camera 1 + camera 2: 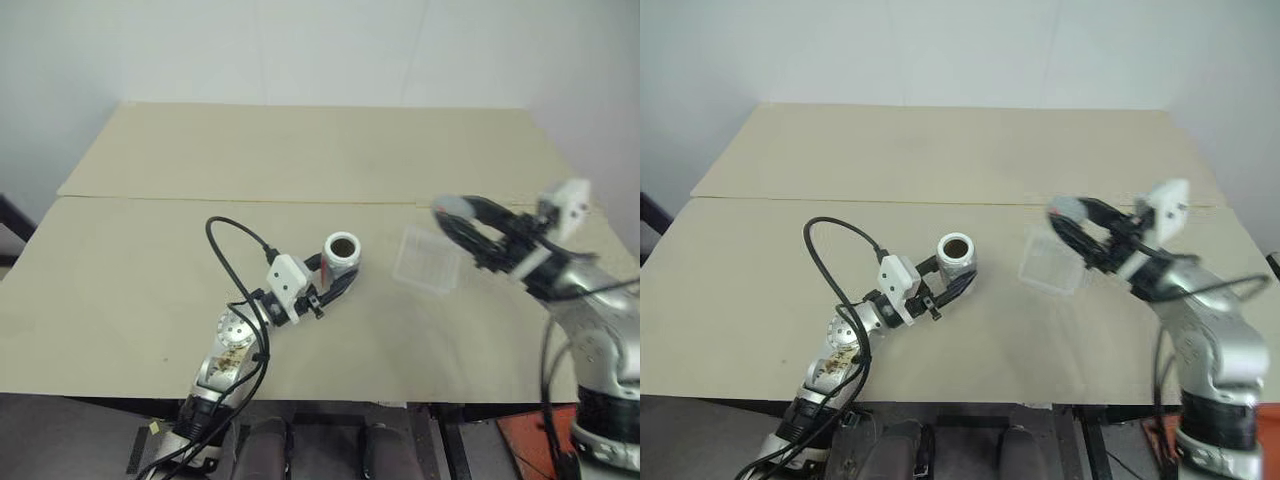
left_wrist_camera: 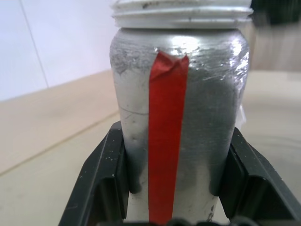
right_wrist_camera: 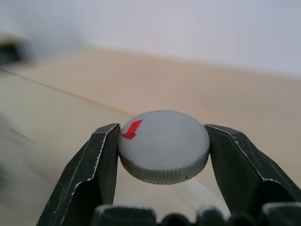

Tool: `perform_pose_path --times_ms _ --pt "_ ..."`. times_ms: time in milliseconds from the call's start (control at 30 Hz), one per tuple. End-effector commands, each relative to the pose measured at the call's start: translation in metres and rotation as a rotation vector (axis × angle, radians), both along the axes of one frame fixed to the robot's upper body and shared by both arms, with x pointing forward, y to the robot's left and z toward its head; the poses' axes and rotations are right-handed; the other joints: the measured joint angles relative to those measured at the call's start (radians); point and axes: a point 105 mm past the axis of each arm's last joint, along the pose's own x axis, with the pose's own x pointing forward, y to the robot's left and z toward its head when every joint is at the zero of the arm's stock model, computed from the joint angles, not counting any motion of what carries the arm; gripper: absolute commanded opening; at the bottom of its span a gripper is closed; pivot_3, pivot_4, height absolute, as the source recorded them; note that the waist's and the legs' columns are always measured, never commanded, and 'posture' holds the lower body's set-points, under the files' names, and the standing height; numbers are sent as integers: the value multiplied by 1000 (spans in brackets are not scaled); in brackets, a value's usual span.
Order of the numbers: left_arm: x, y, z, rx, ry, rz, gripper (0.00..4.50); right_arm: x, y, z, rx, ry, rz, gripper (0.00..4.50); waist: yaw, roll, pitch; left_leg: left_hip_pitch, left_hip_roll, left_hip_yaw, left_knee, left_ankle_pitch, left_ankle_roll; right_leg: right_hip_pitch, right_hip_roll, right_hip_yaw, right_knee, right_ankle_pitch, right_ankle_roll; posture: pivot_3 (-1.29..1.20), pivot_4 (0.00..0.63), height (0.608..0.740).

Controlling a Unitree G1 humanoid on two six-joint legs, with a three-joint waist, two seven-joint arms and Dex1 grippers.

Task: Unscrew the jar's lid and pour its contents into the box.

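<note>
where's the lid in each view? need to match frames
Left eye view: lid right of centre, clamped in the right end effector, just right of the box.
Right eye view: lid right of centre, above the box's right edge.
Left wrist view: the open jar shows here, held by the left end effector.
Right wrist view: lid centre, between both fingers.
Shared landmark: the table seam.
</note>
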Motion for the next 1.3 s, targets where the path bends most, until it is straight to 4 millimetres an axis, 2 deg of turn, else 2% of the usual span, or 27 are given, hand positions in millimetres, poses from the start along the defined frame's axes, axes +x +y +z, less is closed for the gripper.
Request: perform_pose_path --times_ms 33,167,333,567,633,733,767,900,1000,1133,1300 --pt "-2 -3 18 -30 -52 -7 2048 -13 -29 -12 -95 59 -172 2916 -13 3 -1 1 0 0 0 0 0 0 0 1 0 0 0 0 150 740" --pt "-1 -2 17 -24 -51 9 2048 -16 -44 -39 -135 177 -255 2916 -28 4 -2 2 0 0 0 0 0 1 1 2 1 0 0 0 150 740" --pt "2 8 13 1 -42 47 2048 -15 -52 -76 -159 356 -290 2916 -29 4 -2 2 0 -1 0 0 0 1 1 2 0 0 0 0 150 740" --pt "4 14 3 34 -16 71 2048 -17 -51 -95 -139 487 -261 2916 -27 4 -2 2 0 -1 0 0 0 1 1 3 0 0 0 0 150 740" --pt "4 14 3 32 -17 72 2048 -19 -48 -96 -141 499 -229 3518 -26 4 -2 2 0 -1 0 0 0 2 1 2 0 0 0 0 150 740" --pt "4 14 4 30 -18 73 2048 -20 -47 -92 -149 490 -221 4408 -24 4 -2 2 0 -1 0 0 0 1 1 2 0 0 0 0 150 740" --pt "4 13 4 30 -18 73 2048 -20 -47 -91 -153 487 -222 4463 -24 4 -2 2 0 -1 0 0 0 1 1 2 0 0 0 0 150 740" --pt "5 12 4 36 -21 64 2048 -24 -46 -81 -185 451 -202 4463 -22 4 -2 2 0 -1 0 0 0 1 1 2 0 0 0 0 150 740" --pt "11 5 9 69 -52 50 2048 -22 -48 -51 -217 337 -225 4463 -18 4 -2 1 0 -1 0 0 0 1 1 2 0 0 1 0 150 740" --pt "31 -9 22 122 -92 47 2048 -24 -41 -13 -282 218 -177 4463 -11 4 -2 1 -1 -1 1 0 0 2 1 2 0 1 1 0 150 740" --pt "62 -26 32 225 -133 38 2048 -28 -25 1 -382 165 -102 4463 -11 3 -2 1 -1 -1 1 0 1 3 1 1 -2 1 2 0 150 740"
